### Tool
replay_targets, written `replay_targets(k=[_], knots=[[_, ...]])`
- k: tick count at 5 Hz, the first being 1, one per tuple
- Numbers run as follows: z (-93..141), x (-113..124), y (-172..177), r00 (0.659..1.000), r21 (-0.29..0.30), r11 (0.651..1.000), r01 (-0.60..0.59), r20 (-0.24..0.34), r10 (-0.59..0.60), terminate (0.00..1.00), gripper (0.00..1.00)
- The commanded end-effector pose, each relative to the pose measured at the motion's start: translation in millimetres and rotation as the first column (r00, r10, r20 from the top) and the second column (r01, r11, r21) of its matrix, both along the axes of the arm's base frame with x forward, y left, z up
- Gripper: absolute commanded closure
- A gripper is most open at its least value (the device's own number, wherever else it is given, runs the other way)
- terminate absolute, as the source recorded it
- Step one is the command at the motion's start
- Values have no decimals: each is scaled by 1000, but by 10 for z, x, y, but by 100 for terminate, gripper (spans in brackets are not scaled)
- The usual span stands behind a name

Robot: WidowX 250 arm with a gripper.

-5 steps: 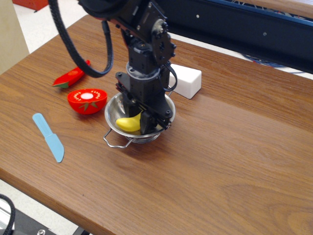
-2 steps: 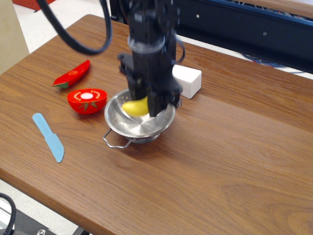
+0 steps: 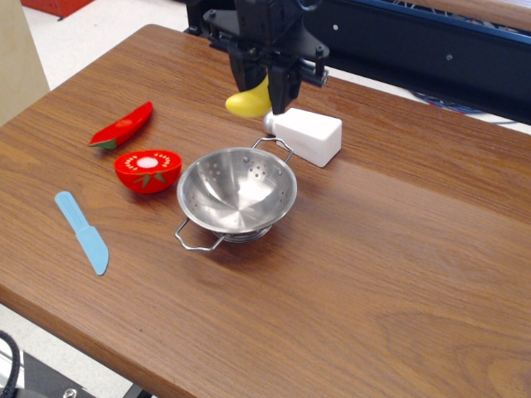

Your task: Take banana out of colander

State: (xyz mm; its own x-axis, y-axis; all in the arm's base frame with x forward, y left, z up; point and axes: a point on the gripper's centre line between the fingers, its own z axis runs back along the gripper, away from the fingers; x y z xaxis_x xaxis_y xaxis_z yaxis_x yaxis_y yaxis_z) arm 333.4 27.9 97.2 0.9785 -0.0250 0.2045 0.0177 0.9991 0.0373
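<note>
The shiny steel colander (image 3: 237, 196) stands empty on the wooden table (image 3: 398, 249), its wire handles at the front left and back right. My gripper (image 3: 264, 98) is shut on the yellow banana (image 3: 246, 102) and holds it in the air, well above the table and behind the colander. Only the banana's left part shows; the rest is hidden by the fingers (image 3: 280, 93).
A white block (image 3: 306, 135) lies just behind the colander, right under the gripper. A red halved tomato (image 3: 148, 169) sits left of the colander, a red chili pepper (image 3: 123, 126) beyond it, and a light-blue toy knife (image 3: 83, 232) near the front left edge.
My gripper closed on the banana inside the colander, then lifted it up and back. The colander is now empty and has stayed in place.
</note>
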Motion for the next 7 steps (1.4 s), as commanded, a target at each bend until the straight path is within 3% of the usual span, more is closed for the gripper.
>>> replay_targets(k=[1,3,6,7], knots=[[38,500,571,996,23,996,-83,25,83,0,100],[-121,824,781,991,26,992,-123,48,122,0,100],[-555,1094,552,992,58,990,-125,-2,125,0,100],[-586,1182,514,986,57,985,-165,-6,166,0,0]])
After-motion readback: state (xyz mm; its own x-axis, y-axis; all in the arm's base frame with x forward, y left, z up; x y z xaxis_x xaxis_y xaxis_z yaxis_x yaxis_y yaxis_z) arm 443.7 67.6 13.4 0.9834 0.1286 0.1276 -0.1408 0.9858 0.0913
